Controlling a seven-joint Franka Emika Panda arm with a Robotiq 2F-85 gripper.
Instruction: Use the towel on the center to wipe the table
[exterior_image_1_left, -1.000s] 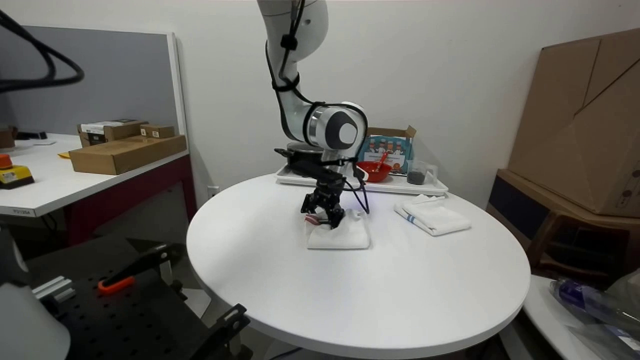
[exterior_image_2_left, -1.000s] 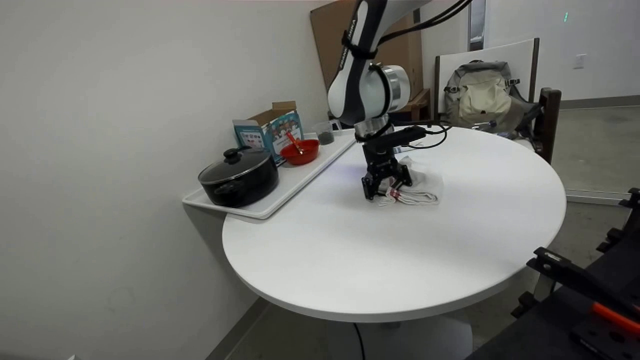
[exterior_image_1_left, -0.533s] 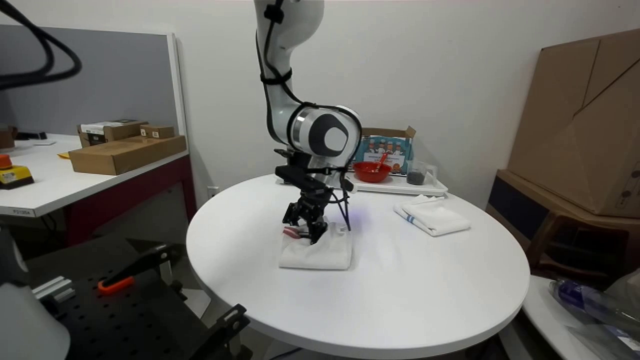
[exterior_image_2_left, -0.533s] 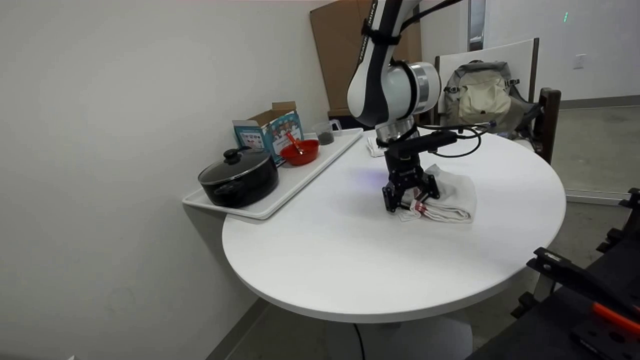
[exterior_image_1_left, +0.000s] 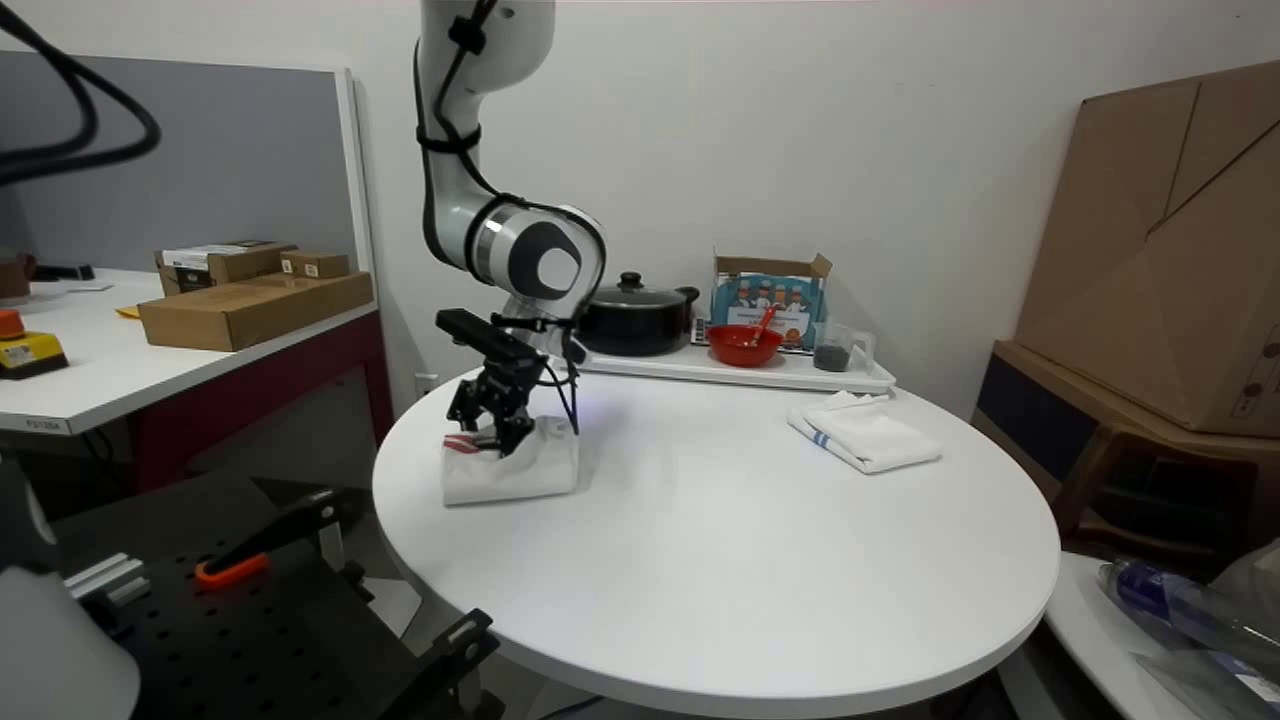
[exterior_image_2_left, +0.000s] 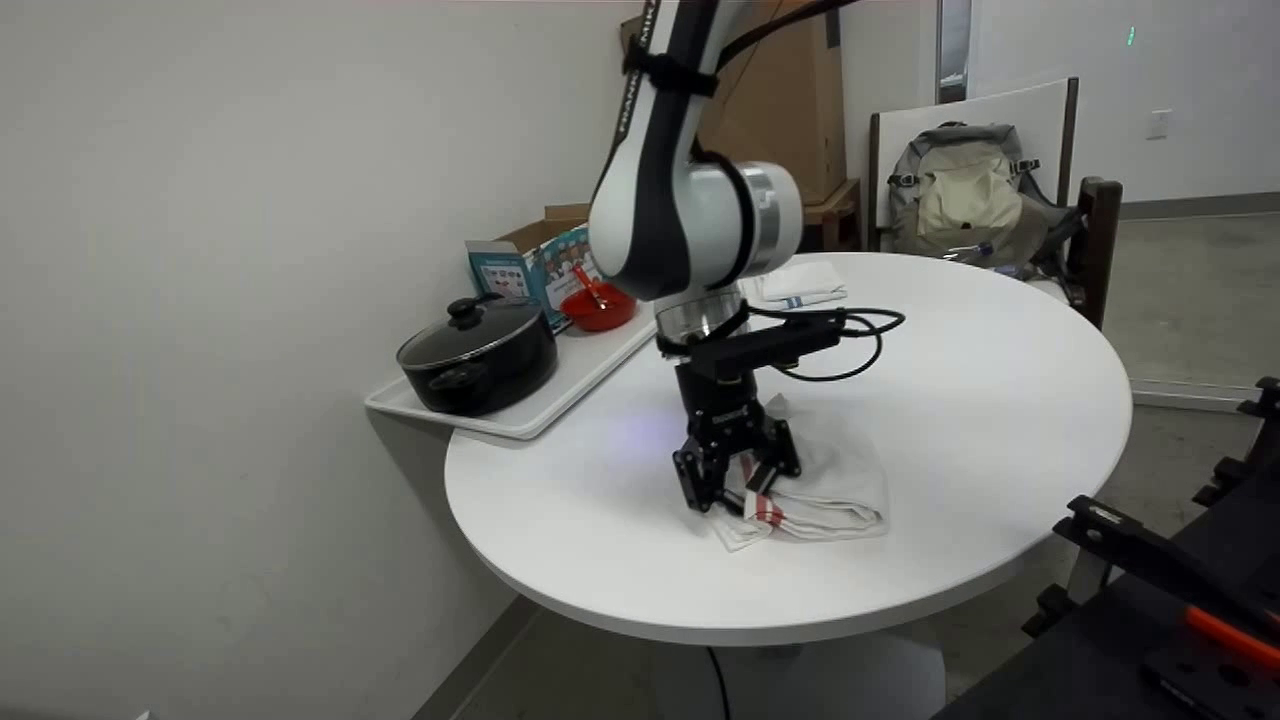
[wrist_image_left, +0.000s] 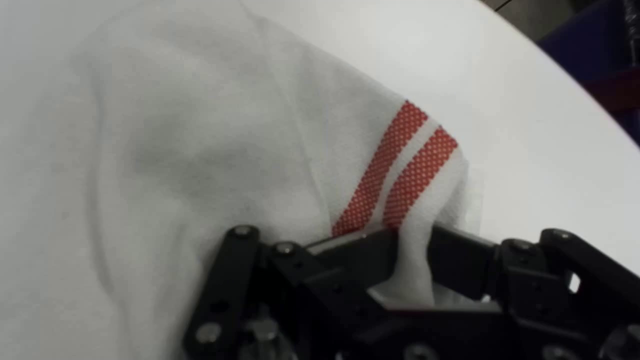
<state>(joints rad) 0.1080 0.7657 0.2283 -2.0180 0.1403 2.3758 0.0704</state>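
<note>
Claw (wrist_image_left: 414, 260) pinching an upright fold of the white towel (wrist_image_left: 215, 140), pads (wrist_image_left: 460, 262) against either side of it, right beside the two red stripes. Wrist view: most of the cloth spreads to one side of the claw, away from the edge of the table (wrist_image_left: 530, 145); the striped end faces that edge, bare top between. Table is round: edges only, no corners. In an exterior view the towel (exterior_image_1_left: 520, 475) sits near the left-hand edge, well apart from the right-hand one.

Step in hand, judged: wiping; share of surface done cannot be read off plain white. To do well: light, even downward pressure through the cloth, pad tips clear of the tabletop. Held near one end, it should drag more smoothly than it pushes; strokes into the loose bulk risk rucking it up. Slow near the left-hand edge, turn before the stripes overhang, then overlapping passes toward the front and right-hand edges.

Farther out: blue-striped towel (exterior_image_1_left: 872, 437) near the right-hand back edge, best steered around; tray (exterior_image_1_left: 790, 374) with black pot (exterior_image_1_left: 635, 328) along the back edge, best stopped short of.
</note>
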